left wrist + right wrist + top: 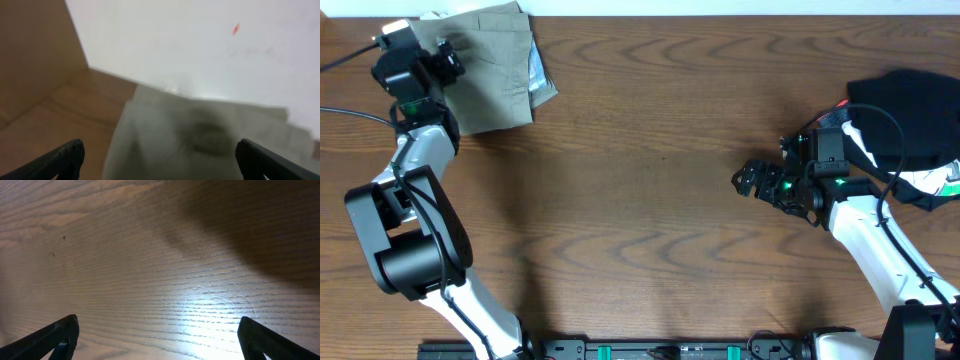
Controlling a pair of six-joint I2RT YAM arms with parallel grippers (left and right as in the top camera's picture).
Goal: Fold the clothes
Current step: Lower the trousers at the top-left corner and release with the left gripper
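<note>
At the far left corner of the brown wooden table [650, 200] lie the pale khaki grey-green cotton shorts [495, 65]. They are folded into a neat, almost square stack. The stack lies flat, with its top edge right at the far edge of the table. On its right side a lighter bit of cloth peeks out.

The left gripper [445, 60] is over the left edge of the shorts. In the left wrist view its two black fingers [65, 157] are spread far apart, one at each bottom corner of the picture. Nothing is pinched between them, so the cloth is let go. That view is blurry, but the shorts [200, 135] show as a soft grey shape ahead of and below the fingers. Behind them is a white wall [200, 40].

The right gripper [750, 180] is well apart from the shorts, on the right side of the table. It points left over bare wood. In the right wrist view its black fingers [60, 335] are also spread wide, and only the wood grain of the table [160, 270] shows between them. It holds nothing.

Behind the right arm, at the right edge of the table, sits a heap of black cloth [910, 110].
</note>
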